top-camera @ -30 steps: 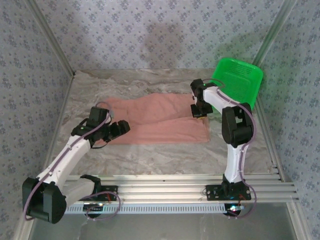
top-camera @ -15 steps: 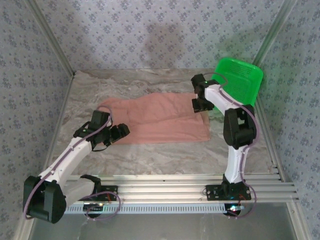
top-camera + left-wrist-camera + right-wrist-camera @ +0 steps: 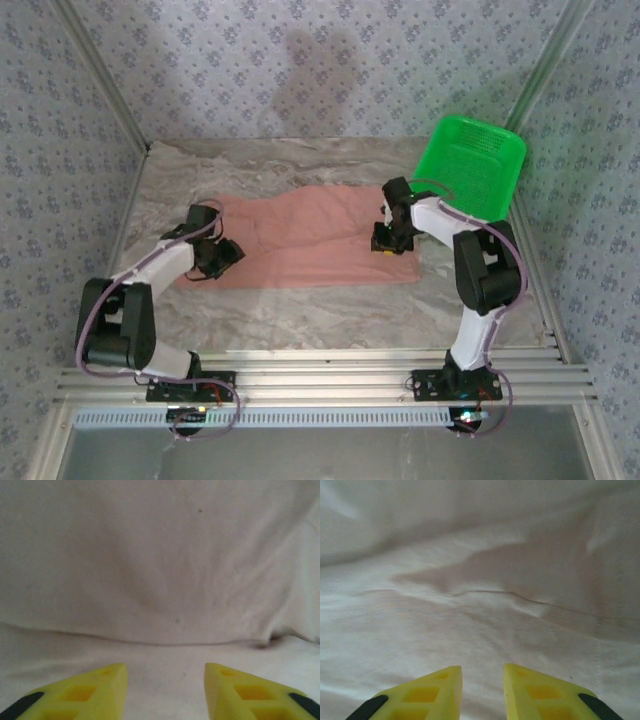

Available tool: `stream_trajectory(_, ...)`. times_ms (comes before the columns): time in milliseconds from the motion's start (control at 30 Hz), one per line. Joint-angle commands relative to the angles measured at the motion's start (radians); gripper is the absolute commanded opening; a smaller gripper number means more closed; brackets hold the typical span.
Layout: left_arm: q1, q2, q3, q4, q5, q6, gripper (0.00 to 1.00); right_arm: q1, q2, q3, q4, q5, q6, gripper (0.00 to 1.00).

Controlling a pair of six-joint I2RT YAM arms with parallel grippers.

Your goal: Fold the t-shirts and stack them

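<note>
**A:** Where is the garment?

**B:** I see the dusty salmon-pink soft cloth t-shirt (image 3: 320,238) lying flattened on the marbled grey worktop (image 3: 300,320). It sits to the left of the bright green plastic mesh basket (image 3: 470,165) and stretches away from it as a long band. The end closest to the basket is near the basket's lower corner, but I can't tell whether the two touch.

**A:** And the arms?

**B:** Both are low over the cloth. My right fingers (image 3: 427,692) are at the shirt end nearest the basket. My left fingers (image 3: 95,690) are at the end farthest from the basket, over the near corner.

**A:** Are they holding anything?

**B:** On the left wrist camera the two yellow tips stand clearly apart. Pale fabric shows through the gap and nothing is pinched between them, so I call those released. A soft fold line runs across the cloth just ahead of them.

**A:** What about the right?

**B:** Those are parted too, but only by a narrow slit, with bare fabric showing beyond it. I see no cloth caught between them. A thin crease crosses the material ahead of the tips.
</note>
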Motion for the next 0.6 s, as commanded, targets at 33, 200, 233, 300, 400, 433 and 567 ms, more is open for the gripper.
stream_trajectory(33, 0.010, 0.032, -0.018, 0.024, -0.044, -0.013, 0.41, 0.010, 0.004, -0.037, 0.033, 0.060, 0.060, 0.27)
stream_trajectory(200, 0.025, 0.016, -0.112, -0.020, -0.060, -0.080, 0.38, 0.029, -0.040, -0.120, 0.004, 0.111, 0.073, 0.26)
stream_trajectory(233, 0.025, -0.006, -0.138, -0.030, -0.067, -0.098, 0.38, 0.037, -0.059, -0.140, 0.002, 0.117, 0.080, 0.26)
stream_trajectory(300, 0.026, -0.050, -0.182, -0.057, -0.074, -0.130, 0.38, 0.048, -0.091, -0.187, -0.005, 0.120, 0.097, 0.26)
stream_trajectory(400, 0.029, -0.123, -0.234, -0.106, -0.084, -0.161, 0.38, 0.062, -0.156, -0.262, -0.013, 0.124, 0.127, 0.25)
stream_trajectory(433, 0.030, -0.152, -0.252, -0.119, -0.080, -0.172, 0.39, 0.069, -0.181, -0.287, -0.020, 0.127, 0.139, 0.25)
stream_trajectory(567, 0.030, -0.266, -0.311, -0.179, -0.056, -0.222, 0.39, 0.099, -0.275, -0.379, -0.038, 0.135, 0.177, 0.26)
